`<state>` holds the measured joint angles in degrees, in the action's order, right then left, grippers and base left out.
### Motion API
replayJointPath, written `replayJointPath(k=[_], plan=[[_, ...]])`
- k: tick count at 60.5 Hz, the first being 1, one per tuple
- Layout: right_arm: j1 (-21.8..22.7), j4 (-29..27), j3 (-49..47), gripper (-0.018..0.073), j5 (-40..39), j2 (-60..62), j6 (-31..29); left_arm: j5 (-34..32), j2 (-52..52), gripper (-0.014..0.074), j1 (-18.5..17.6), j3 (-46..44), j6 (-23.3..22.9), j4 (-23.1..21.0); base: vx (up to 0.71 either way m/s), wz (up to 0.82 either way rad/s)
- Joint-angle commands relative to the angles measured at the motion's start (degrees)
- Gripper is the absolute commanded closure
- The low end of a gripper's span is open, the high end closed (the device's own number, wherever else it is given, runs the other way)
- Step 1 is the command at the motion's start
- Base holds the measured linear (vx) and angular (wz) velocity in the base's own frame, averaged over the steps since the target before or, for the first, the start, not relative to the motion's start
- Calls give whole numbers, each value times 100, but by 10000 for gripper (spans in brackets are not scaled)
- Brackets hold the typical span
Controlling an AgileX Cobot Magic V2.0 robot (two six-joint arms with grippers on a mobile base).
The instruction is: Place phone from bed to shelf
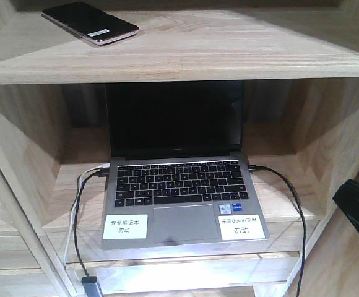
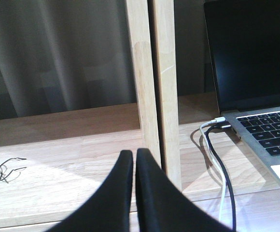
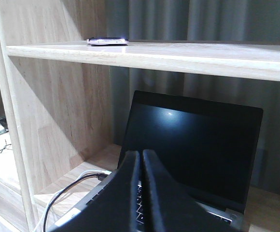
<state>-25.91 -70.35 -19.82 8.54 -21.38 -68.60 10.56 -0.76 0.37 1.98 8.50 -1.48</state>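
Black glossy thin smartphone, pink-edged: light, rigid, slippery, fragile; grip long edges. Lies on light-wood shelf, above right pincer. Both pincers closed, empty.

Black phone flat on shelf (top board).

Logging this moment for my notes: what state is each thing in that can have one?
phone: lying flat on the upper shelf board, free of any gripper.
laptop: open, screen dark, cables plugged in on both sides.
left gripper: jaws shut, holding nothing.
right gripper: jaws shut, holding nothing.
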Motion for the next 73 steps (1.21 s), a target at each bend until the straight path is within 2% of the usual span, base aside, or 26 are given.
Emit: replayJointPath(k=[1,17,23,27,31,46,52,57,73], plan=[[41,-79,-164,568,-190,-32,-67,-416,-64,595,-34,-127,-33,-52,0,0],[41,-41,-164,568,-188,-32,-55,-416,-64,595,-34,-127,-33,-52,0,0],[41,350,-164,568,-188,-32,177,-416,-64,595,-34,-127,-33,-52,0,0],[41,912,-164,568,-183,-32,694,-416,-64,595,-34,-127,-33,-52,0,0],[41,1550,-164,568,-183,-32,1469,-416,-64,595,-34,-127,-33,-52,0,0],[41,4876,-164,568,-183,-32,4954,-416,-64,595,-34,-127,-33,-52,0,0],[41,5831,-164,568,-193,-32,6020,-416,-64,595,-34,-127,-33,-52,0,0],[41,6183,-164,568,-193,-32,6442,-416,-64,595,-34,-127,-33,-52,0,0],[41,6216,-164,568,-182,-32,6343,-416,-64,595,-34,-127,-33,-52,0,0]])
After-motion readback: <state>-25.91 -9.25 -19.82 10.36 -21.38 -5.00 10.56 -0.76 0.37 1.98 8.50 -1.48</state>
